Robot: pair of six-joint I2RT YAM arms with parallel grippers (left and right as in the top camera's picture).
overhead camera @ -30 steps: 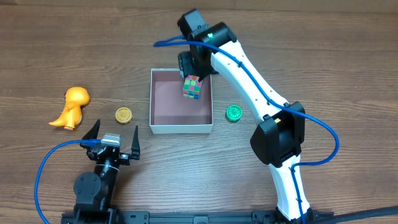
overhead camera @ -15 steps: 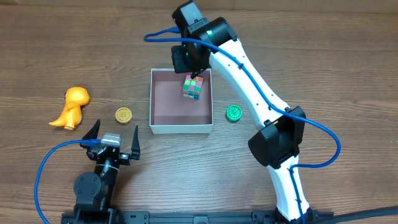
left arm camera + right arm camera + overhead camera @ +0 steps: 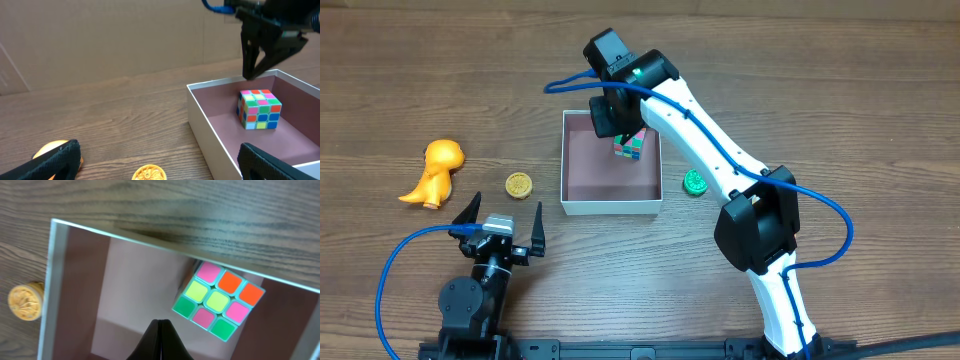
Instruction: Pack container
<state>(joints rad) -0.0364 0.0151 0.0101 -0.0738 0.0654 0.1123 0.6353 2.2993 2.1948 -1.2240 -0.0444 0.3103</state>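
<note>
The container (image 3: pixel 610 206) is a square white-walled box with a pinkish-brown floor at the table's middle. A multicoloured cube (image 3: pixel 631 146) lies inside it, near the far right corner. My right gripper (image 3: pixel 611 121) hovers over the box's far left part, shut and empty; in its wrist view the closed fingertips (image 3: pixel 160 326) point at the floor left of the cube (image 3: pixel 218 301). My left gripper (image 3: pixel 502 216) stands open near the front edge, nothing between its fingers (image 3: pixel 60 156). The left wrist view shows the container (image 3: pixel 210 131), the cube (image 3: pixel 258 109) and the right gripper (image 3: pixel 254 70) above them.
A yellow-orange dinosaur toy (image 3: pixel 435 172) lies at the left. A yellow round disc (image 3: pixel 519 185) sits between it and the box, ahead of the left gripper. A green round disc (image 3: pixel 696 181) lies right of the box, beside the right arm.
The right gripper has closed its fingers and shifted left and back. The cube stays in the container. The left arm has not moved.
</note>
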